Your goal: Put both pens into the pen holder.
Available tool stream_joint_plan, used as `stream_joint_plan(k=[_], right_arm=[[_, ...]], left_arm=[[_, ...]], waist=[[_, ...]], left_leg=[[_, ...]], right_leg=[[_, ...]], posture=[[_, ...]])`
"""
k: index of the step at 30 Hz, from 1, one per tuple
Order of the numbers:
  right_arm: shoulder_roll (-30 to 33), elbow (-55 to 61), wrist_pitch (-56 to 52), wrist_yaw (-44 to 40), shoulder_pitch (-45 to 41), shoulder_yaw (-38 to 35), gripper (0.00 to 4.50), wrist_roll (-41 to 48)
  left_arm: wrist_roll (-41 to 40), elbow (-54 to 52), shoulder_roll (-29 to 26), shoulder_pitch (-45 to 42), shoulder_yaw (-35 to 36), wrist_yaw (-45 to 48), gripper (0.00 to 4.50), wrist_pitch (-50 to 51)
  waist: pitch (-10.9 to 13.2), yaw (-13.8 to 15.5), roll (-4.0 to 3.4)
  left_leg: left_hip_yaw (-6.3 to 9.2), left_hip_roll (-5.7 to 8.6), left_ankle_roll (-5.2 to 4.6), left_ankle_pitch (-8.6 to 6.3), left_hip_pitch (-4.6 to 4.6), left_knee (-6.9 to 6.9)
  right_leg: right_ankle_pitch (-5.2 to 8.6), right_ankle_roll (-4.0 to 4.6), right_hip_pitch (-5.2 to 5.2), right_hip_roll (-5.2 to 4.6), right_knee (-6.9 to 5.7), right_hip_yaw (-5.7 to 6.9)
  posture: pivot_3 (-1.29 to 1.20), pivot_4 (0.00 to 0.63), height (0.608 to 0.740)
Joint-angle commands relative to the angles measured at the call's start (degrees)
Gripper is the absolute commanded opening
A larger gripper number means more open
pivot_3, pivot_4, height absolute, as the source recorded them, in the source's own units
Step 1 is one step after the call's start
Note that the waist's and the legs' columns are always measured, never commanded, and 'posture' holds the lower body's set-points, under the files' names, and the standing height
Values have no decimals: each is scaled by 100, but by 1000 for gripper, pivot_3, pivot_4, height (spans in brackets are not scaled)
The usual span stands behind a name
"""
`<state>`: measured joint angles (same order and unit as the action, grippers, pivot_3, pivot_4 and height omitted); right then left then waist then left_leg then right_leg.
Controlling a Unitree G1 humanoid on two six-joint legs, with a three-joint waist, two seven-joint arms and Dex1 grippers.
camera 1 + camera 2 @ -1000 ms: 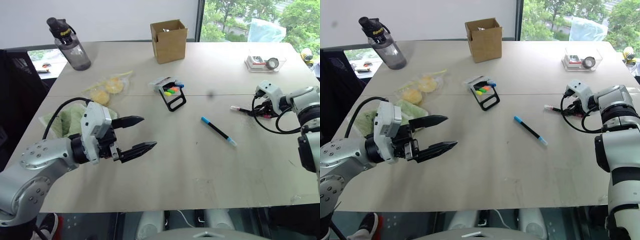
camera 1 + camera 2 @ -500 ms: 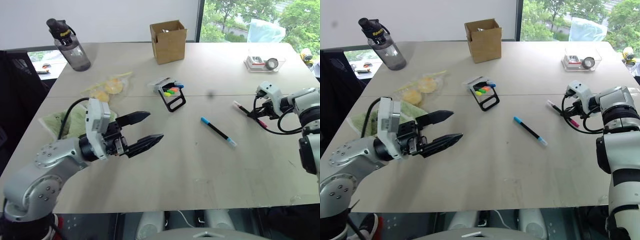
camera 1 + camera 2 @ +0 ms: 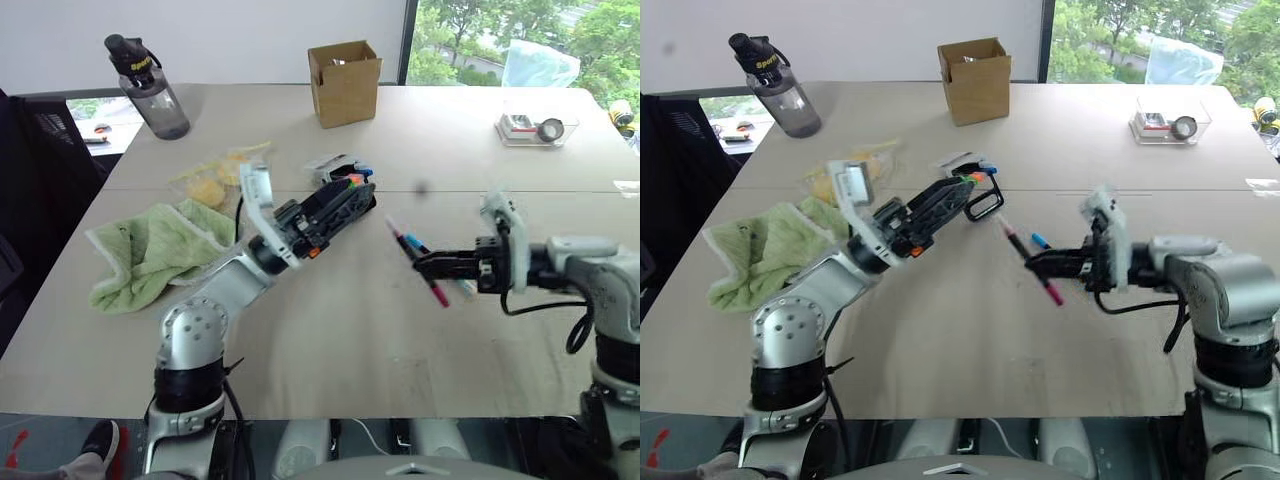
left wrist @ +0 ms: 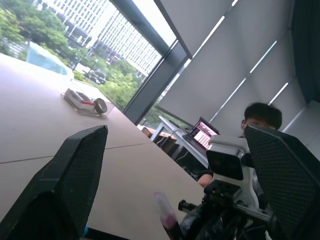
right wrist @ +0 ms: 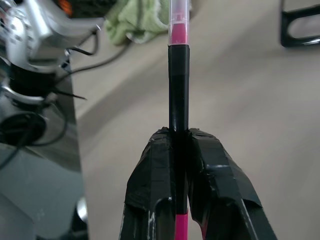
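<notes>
Lower right of the head view: the right gripper (image 3: 425, 266) is pinched tight on the pink-capped pen (image 3: 412, 261), which it holds tilted above the table (image 3: 330, 350). In the right wrist view the two black fingers (image 5: 155, 165) press against the pen's dark barrel, with its pink end rising past their tips.

Just behind that pen, the blue-ended pen (image 3: 1038, 240) lies flat on the table, partly covered by the gripper.

Centre of the frame: the left gripper (image 3: 345, 200) reaches toward the upper right, its fingertips high above the table, overlapping the pen holder (image 3: 352, 193) in the view. In the left wrist view its fingers (image 4: 65, 185) stand wide apart with nothing between them. They do not touch the holder. The holder, black-framed, shows green and orange markers at its top.

Left of centre: a green cloth (image 3: 150, 250) lies crumpled, with a clear bag of yellow items (image 3: 215, 178) just beyond it.

Upper part of the frame: a dark water bottle (image 3: 150, 90) stands at upper left, a brown cardboard box (image 3: 345, 82) at top centre, and a clear plastic tray (image 3: 532, 127) at upper right. A person (image 4: 260, 120) sits beyond the table in the left wrist view.
</notes>
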<state>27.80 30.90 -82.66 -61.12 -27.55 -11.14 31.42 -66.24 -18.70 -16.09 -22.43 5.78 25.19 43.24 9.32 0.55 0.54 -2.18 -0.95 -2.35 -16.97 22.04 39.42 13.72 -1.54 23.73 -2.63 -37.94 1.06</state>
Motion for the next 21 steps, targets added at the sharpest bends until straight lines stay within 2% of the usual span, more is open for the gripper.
stream_joint_plan(k=[1, 9, 17, 20, 21], right_arm=[[-226, 516, -370, 531, -135, -389, 28, 416], [-822, 564, -822, 1368, -589, -905, 28, 999], [-1082, 464, -829, 1893, -788, -869, 28, 1470], [-1077, 404, -812, 2019, -845, -843, 0, 1628], [-1073, 375, -803, 2058, -873, -832, 0, 1675]], left_arm=[[130, 152, 18, -263, -149, 368, 4500, -23], [29, 251, 104, -268, -177, 650, 4500, 131], [-126, 168, 219, -153, -105, 701, 4500, 205], [-203, 141, 220, -107, -58, 710, 3666, 234], [-212, 128, 209, -96, -63, 727, 3251, 240]], waist=[[0, 6, 1], [0, 0, 0], [0, -9, 0], [0, -10, 0], [0, -11, 0]], left_leg=[[1, 1, 0, 0, 0, 0], [3, -8, 1, 1, 3, -2], [3, -8, -9, -5, 4, -2], [3, -8, -9, -5, 4, -3], [3, -8, -10, -6, 4, -3]], right_leg=[[0, 0, 0, 18, 0, 0], [2, 0, 2, 37, 7, -8], [2, 0, 3, 39, 7, -11], [2, 1, 3, 39, 8, -10], [2, 0, 3, 39, 9, -10]], posture=[[0, 150, 736], [0, 150, 736], [0, 150, 736], [0, 150, 736], [0, 150, 736]])
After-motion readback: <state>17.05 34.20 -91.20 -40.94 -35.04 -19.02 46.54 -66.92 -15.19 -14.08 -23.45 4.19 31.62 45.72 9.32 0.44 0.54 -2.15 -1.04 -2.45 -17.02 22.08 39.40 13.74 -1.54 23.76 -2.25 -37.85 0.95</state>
